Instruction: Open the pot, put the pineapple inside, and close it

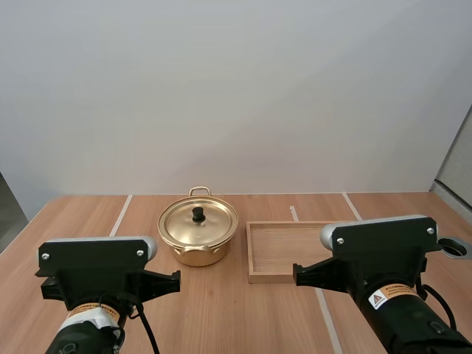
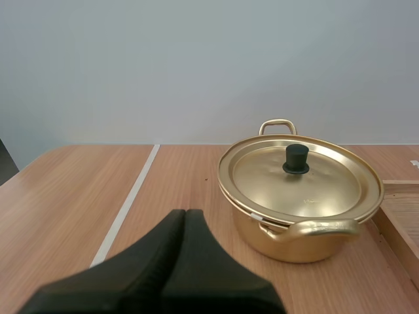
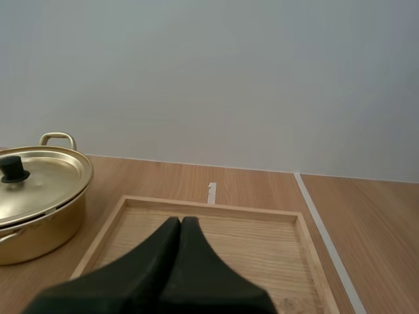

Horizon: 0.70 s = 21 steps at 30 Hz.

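Gold pot (image 1: 198, 234) sat on the wooden table (image 1: 88, 221) with its lid (image 1: 199, 222) on, black knob (image 1: 198, 214) upright at centre. Wooden tray (image 1: 284, 247) lay just beside it on my right, floor bare as far as I could see; my right arm covered its near corner in the high view.

No pineapple was visible on the table or in the tray. It may have been inside the pot; with the lid on I couldn't tell. So the scene fit either a closed pot waiting for fruit or one already loaded and closed. No call on stage from me.

Left gripper (image 2: 185, 212) had its fingers pressed together into one wedge, holding nothing, short of the pot with the near handle (image 2: 314, 229) toward it. Right gripper (image 3: 181, 221) was likewise closed and empty, well above the table, short of the tray.

Risks, as I judged them:
- Knob was small and smooth; an off-centre pinch could slip or tip the lid.
- Pot looked light and thin-walled; a sideways nudge on the handle or rim would slide it into the tray.
- Both arms well apart, but reaching across at once could clash.
- Lifting the lid blind to check contents could undo a finished job.
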Available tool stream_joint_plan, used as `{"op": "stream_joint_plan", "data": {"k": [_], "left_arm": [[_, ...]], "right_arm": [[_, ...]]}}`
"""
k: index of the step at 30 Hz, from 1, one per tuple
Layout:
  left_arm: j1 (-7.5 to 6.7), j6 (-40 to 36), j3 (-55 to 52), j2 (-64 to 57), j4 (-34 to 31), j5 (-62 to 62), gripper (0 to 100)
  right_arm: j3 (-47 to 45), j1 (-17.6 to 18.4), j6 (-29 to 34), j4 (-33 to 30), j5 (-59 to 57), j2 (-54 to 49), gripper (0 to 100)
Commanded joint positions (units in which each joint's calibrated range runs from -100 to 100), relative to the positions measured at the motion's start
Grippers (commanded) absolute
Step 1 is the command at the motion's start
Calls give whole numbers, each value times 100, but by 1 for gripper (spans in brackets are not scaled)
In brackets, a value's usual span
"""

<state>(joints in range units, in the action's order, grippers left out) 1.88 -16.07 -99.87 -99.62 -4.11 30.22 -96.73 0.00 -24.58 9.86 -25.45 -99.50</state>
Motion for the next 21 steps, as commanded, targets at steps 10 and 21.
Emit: {"op": "stream_joint_plan", "data": {"k": [10, 21], "left_arm": [[-3, 17, -13, -38, -10, -77, 0], [-3, 17, -13, -38, -10, -77, 0]], "right_arm": [[-327, 6, 905, -889, -376, -50, 0], [-327, 6, 1004, -889, -580, -50, 0]]}}
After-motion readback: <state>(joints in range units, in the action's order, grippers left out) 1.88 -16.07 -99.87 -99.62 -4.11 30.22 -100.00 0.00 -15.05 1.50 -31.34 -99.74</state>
